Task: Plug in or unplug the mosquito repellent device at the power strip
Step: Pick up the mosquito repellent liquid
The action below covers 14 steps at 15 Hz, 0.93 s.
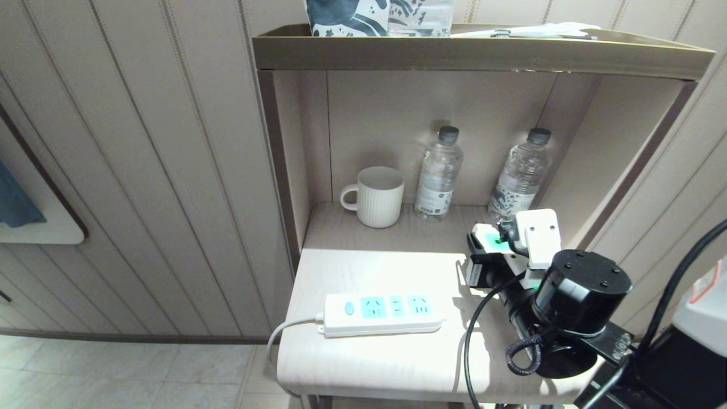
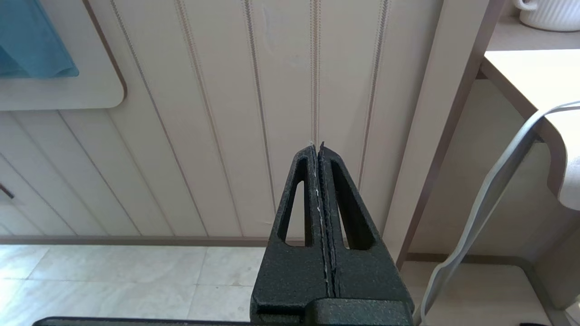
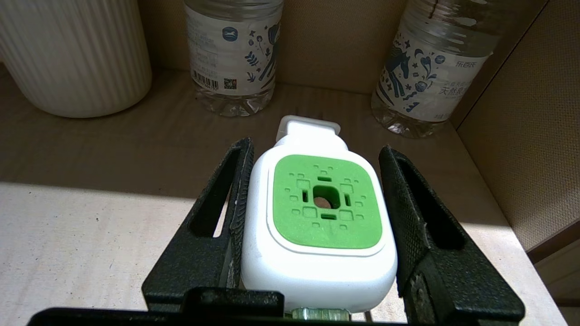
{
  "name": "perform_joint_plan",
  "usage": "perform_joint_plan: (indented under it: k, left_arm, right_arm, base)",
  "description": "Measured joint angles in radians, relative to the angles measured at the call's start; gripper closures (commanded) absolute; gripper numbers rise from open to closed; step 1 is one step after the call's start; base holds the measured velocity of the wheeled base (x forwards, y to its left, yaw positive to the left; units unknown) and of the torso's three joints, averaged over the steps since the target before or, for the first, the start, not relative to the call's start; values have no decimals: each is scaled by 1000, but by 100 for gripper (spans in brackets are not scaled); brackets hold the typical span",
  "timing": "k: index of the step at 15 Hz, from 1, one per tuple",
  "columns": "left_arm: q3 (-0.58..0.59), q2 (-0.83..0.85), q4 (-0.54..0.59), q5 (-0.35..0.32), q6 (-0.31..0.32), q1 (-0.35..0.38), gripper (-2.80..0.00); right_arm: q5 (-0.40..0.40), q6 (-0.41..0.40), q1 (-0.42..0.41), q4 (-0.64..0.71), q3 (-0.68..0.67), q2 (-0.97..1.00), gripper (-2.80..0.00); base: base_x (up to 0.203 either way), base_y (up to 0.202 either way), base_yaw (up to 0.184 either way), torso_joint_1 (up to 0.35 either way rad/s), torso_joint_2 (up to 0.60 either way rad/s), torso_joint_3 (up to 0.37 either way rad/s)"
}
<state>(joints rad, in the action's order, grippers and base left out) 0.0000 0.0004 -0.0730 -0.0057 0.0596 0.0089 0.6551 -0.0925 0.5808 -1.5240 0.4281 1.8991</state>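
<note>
Two black fingers [image 3: 235, 190] of right gripper [image 3: 317, 199] clamped on mosquito repellent device [image 3: 317, 226], well apart from power strip [image 1: 380, 312]. Slip risk: smooth rounded casing. Left gripper [image 2: 319, 154] pressed together, idle.

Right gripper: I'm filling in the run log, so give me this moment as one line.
right gripper: shut on repellent device | device: unplugged, near two bottles | power strip: sockets free | left gripper: shut, parked

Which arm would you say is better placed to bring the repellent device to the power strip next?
The right. Its gripper already has the mosquito repellent device between its fingers, on the table just right of the power strip. The left gripper is shut, off the table's left side, facing the wall.
</note>
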Motion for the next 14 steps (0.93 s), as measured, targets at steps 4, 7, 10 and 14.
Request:
perform_joint_plan:
  k: [4, 7, 10, 14]
  left_arm:
    - [0, 0, 0, 0, 0, 0, 0]
    - [0, 0, 0, 0, 0, 0, 0]
    - [0, 0, 0, 0, 0, 0, 0]
    - [0, 0, 0, 0, 0, 0, 0]
  right_arm:
    - [0, 0, -1, 0, -1, 1, 0]
    - [1, -12, 1, 3, -1, -2, 0]
    - [10, -51, 7, 32, 7, -46, 0]
    - [81, -85, 11, 287, 62, -185, 0]
  base:
    - [0, 0, 0, 0, 0, 0]
    - [0, 0, 0, 0, 0, 0]
    - [0, 0, 0, 0, 0, 0]
    - [0, 0, 0, 0, 0, 0]
